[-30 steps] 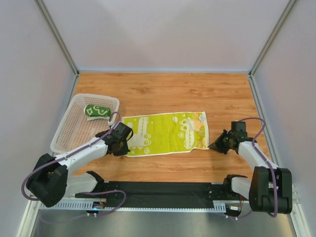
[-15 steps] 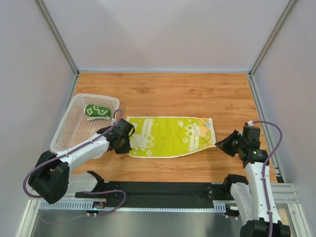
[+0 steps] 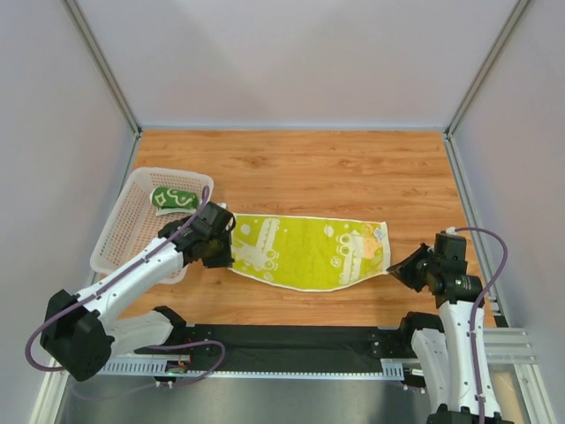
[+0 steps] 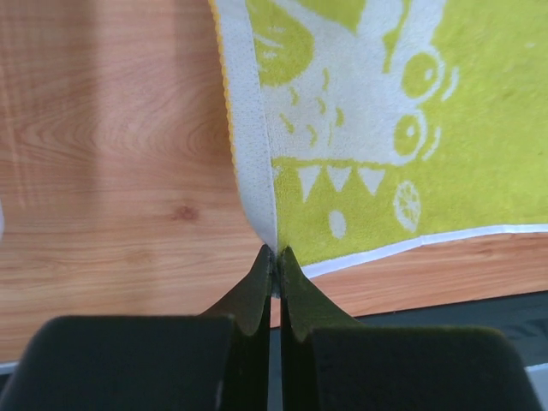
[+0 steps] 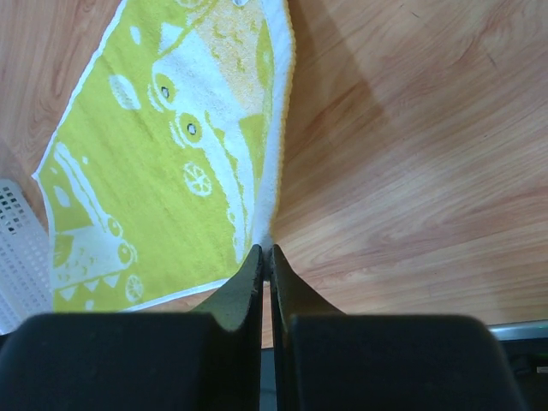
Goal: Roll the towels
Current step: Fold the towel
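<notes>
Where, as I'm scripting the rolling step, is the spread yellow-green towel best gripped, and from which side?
At its two near corners, on the white hem, each arm coming low from its own short end. The towel is thin and limp; left gripper and right gripper pinch there.

Left arm (image 3: 132,278): reaches forward and inward from its base, wrist pitched down. Left gripper (image 4: 276,257): both fingers pressed together, pinching a corner of the towel (image 3: 305,252). Right arm (image 3: 461,322): stands more upright over its base, wrist turned inward. Right gripper (image 5: 264,254): fingers likewise clamped together on the towel's opposite end.
</notes>
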Controlling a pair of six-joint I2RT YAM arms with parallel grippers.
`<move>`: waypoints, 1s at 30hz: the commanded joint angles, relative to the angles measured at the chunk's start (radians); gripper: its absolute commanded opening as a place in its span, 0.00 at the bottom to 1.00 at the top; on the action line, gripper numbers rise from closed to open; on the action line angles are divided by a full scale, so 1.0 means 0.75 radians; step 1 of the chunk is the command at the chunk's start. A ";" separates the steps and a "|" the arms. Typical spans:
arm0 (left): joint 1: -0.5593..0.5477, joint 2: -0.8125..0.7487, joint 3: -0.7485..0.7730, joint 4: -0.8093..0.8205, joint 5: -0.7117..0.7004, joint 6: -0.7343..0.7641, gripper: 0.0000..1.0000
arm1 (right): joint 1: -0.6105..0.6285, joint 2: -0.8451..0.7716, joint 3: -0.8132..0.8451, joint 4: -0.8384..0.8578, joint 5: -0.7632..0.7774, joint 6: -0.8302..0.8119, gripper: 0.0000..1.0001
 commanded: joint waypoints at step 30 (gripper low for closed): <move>0.276 0.559 0.688 -0.110 0.105 0.197 0.00 | -0.013 0.726 0.345 0.465 0.030 0.010 0.00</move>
